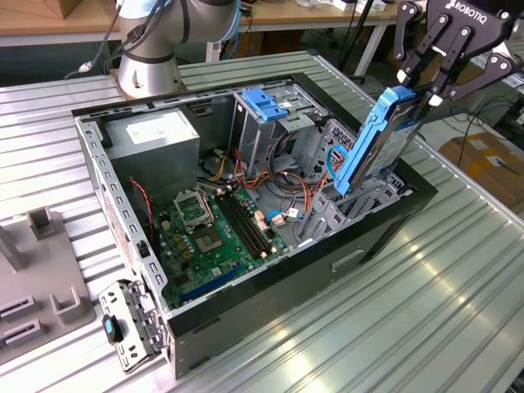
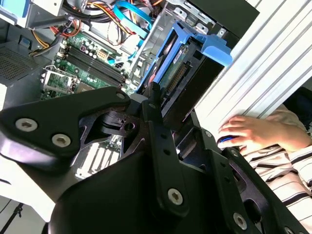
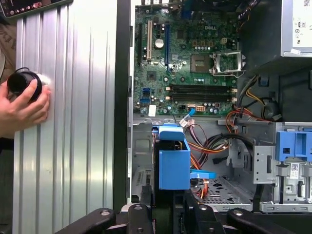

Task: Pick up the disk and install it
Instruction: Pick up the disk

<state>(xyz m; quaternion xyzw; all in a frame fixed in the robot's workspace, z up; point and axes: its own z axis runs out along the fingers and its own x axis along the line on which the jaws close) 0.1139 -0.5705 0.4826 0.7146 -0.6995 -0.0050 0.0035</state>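
Observation:
The disk, a silver drive framed by bright blue carrier rails, hangs upright and slightly tilted over the drive bay at the exterior view's right end of the open computer case. My gripper is shut on its upper end. The disk's lower end is close to the metal bay brackets, and I cannot tell whether it touches them. In the first wrist view the disk is seen end-on just beyond my gripper. In the second wrist view its blue rail points down toward the bay past one black finger.
Inside the case lie the green motherboard, the grey power supply, a blue-topped drive cage and loose cables. A person's hand rests on the ribbed table beside the case. A grey fixture stands at the exterior view's left.

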